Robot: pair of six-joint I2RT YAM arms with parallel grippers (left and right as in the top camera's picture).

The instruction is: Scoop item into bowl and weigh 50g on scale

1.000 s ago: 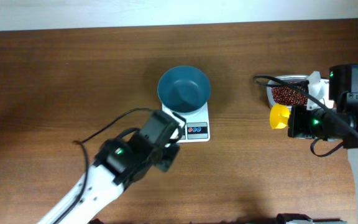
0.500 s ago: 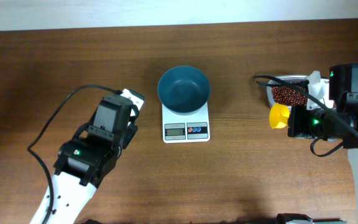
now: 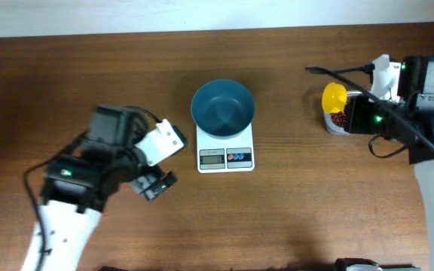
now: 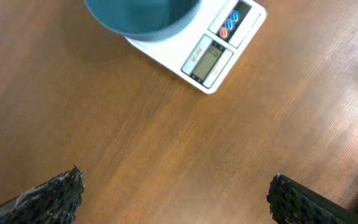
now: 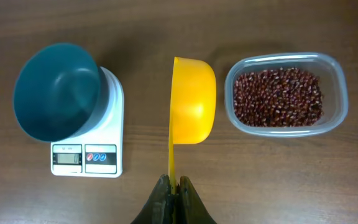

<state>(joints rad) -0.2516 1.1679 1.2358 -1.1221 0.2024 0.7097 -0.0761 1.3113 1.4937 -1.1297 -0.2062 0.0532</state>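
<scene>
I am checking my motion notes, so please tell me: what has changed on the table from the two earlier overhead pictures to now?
The left gripper drew back leftward from the front of the scale and opened; it holds nothing. The right gripper, shut on the yellow scoop, moved upward in the overhead view, so the scoop now overlaps the bean tub there. The bowl and scale stayed put.

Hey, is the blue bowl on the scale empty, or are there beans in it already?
Empty. The bowl shows only bare teal inside in the right wrist view; the beans in view lie in the clear tub.
</scene>
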